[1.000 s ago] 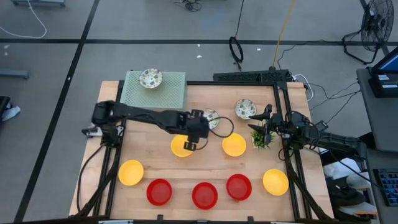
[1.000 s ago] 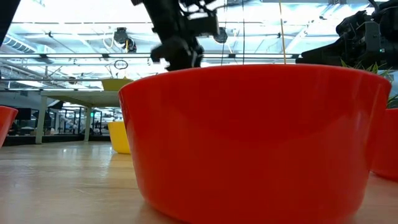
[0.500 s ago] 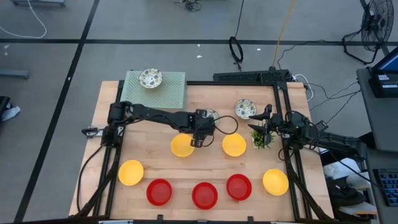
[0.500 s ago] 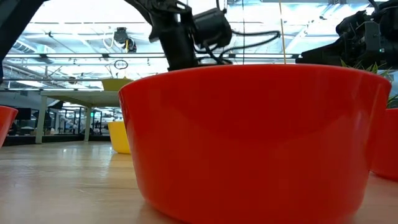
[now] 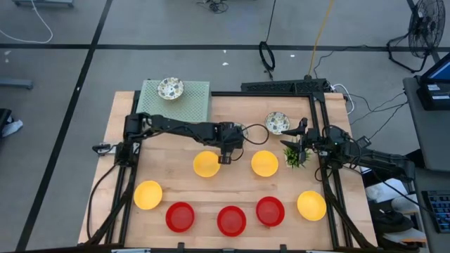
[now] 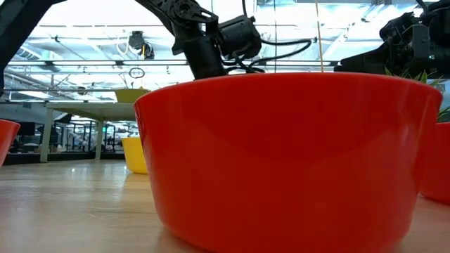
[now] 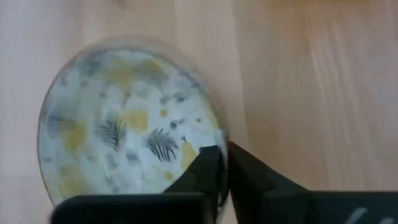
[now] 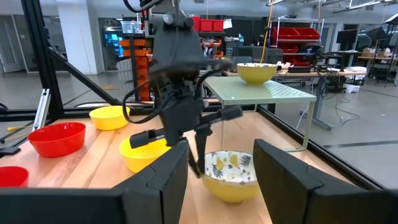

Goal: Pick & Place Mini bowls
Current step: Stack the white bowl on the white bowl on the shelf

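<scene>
Wooden table (image 5: 239, 193) under your 2 arms, your left gripper (image 7: 222, 167) pinched the rim of a floral mini bowl (image 7: 127, 140) near mid-table, your right gripper (image 8: 214, 165) waited spread at the right edge by the plant (image 5: 292, 156).

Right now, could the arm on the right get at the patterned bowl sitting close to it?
Probably yes. The right pincer stands open beside that patterned bowl, with bare wood between them. Only the small green plant sits nearby, on its other side.
</scene>
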